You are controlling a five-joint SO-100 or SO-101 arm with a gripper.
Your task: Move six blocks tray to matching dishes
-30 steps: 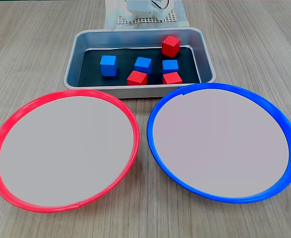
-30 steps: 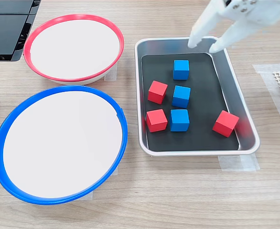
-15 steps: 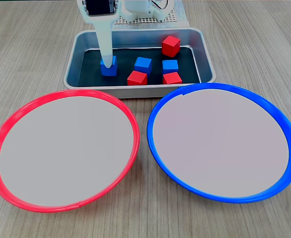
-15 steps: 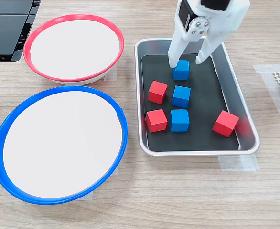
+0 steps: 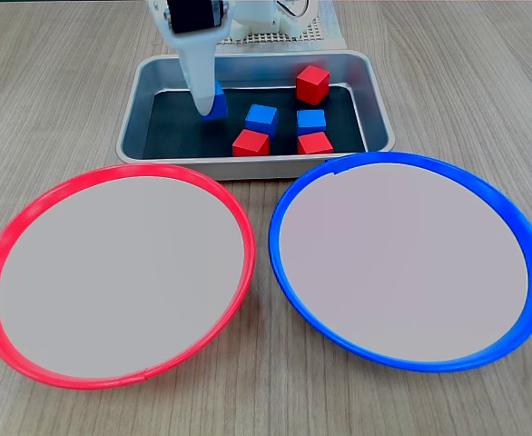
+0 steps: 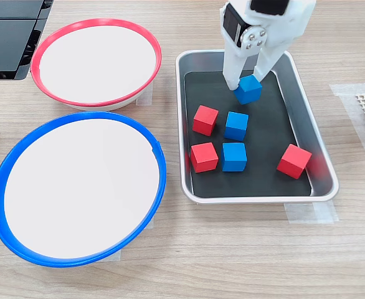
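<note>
My white gripper [image 5: 208, 102] [image 6: 245, 80] is shut on a blue block [image 5: 217, 106] [image 6: 249, 90], which hangs tilted just above the far end of the silver tray [image 5: 248, 167] [image 6: 257, 199]. On the tray's black bottom lie three red blocks [image 5: 311, 84] [image 6: 205, 119] and two blue blocks [image 5: 261, 118] [image 6: 236, 126]. In front of the tray stand the red-rimmed dish [image 5: 12, 227] [image 6: 36, 68] and the blue-rimmed dish [image 5: 289, 195] [image 6: 76, 118], both with bare pale centres.
The arm's white base on a perforated mat [image 5: 275, 36] stands behind the tray. A black flat object [image 6: 8, 37] lies beside the red-rimmed dish. Tape strips [image 6: 310, 212] hold the tray to the wooden table [image 5: 457, 91].
The gripper came down into the tray, closed on the far-left blue block in a fixed view, and has lifted and shifted it slightly. The other blocks stayed put.
</note>
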